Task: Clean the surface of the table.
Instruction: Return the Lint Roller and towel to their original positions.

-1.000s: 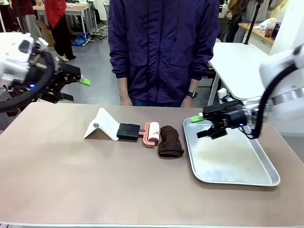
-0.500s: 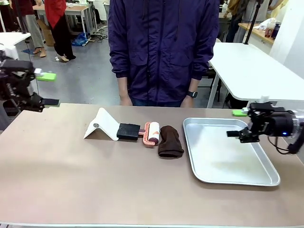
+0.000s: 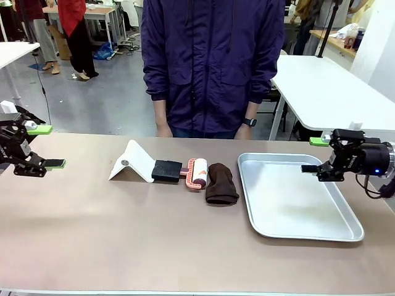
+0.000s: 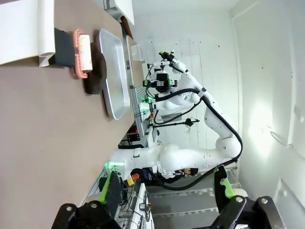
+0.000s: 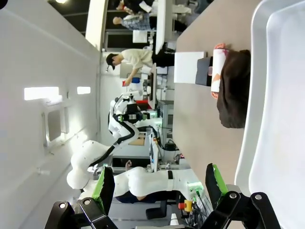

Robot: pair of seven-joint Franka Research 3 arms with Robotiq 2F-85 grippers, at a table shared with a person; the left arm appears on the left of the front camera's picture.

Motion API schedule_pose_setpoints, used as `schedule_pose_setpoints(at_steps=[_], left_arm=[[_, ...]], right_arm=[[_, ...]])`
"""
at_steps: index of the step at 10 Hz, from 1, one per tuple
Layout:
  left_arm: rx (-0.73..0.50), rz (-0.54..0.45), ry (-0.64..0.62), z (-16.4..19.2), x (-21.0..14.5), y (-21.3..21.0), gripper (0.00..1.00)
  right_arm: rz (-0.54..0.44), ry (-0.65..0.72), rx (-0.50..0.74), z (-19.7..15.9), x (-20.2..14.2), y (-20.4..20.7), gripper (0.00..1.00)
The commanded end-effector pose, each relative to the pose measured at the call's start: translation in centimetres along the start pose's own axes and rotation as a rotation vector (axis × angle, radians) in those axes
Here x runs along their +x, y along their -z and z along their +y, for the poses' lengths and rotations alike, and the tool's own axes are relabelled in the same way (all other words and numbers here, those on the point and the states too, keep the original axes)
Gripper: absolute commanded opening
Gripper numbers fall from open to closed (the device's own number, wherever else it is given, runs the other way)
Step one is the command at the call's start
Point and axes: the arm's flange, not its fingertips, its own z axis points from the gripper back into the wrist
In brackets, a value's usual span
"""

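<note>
Table point(image 3: 123, 234) spans between open left claw point(image 3: 42, 147), right claw point(image 3: 315, 155).

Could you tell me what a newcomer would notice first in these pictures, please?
Probably the row of things at the middle of the table: a folded white card, a black block, a pink lint roller and a dark brown cloth. A shiny metal tray lies beside them, and the open left gripper and right gripper flank the scene.
</note>
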Motion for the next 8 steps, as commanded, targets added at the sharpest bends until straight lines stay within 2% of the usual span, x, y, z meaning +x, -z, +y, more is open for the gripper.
schedule_pose_setpoints(at_steps=[1,8], left_arm=[[-0.029,-0.003,0.034,-1.70,-0.17,0.41,1.00],[-0.029,-0.003,0.034,-1.70,-0.17,0.41,1.00]], right_arm=[[0.016,-0.004,0.001,0.13,-0.32,0.10,1.00],[0.016,-0.004,0.001,0.13,-0.32,0.10,1.00]])
